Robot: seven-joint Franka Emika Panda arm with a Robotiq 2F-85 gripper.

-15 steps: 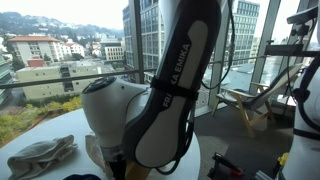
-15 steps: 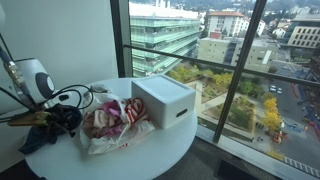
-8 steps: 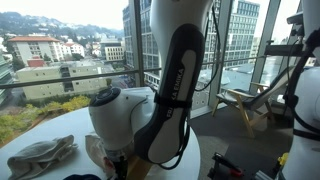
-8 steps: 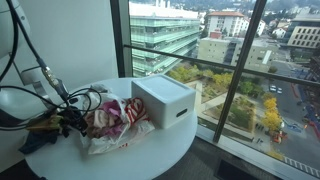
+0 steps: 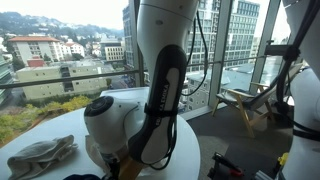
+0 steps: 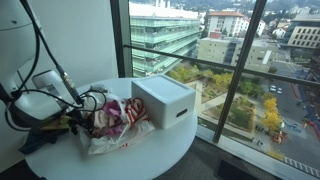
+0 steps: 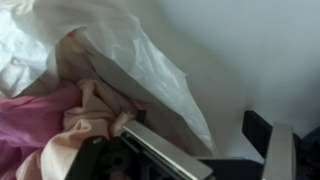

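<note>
My gripper (image 6: 76, 116) hangs low over the left side of the round white table (image 6: 150, 150), at the edge of a crumpled clear plastic bag (image 6: 112, 122) filled with pink and red cloth. In the wrist view the gripper (image 7: 205, 150) stands open. One finger (image 7: 165, 152) lies against the bag (image 7: 130, 60) beside the pink cloth (image 7: 60, 125), and the other finger (image 7: 266, 135) is over bare table. Nothing is held between them. In an exterior view the arm (image 5: 160, 90) hides the gripper.
A white box (image 6: 163, 100) stands on the table just right of the bag, near the window. Dark cables and cloth (image 6: 50, 120) lie at the table's left. A pale folded cloth (image 5: 40, 156) rests near the table edge. Full-height windows surround the table.
The arm has swung and come down, which brought the gripper from the table's left side to the bag's edge. The jaws stayed open. The bag and the box have not moved.
</note>
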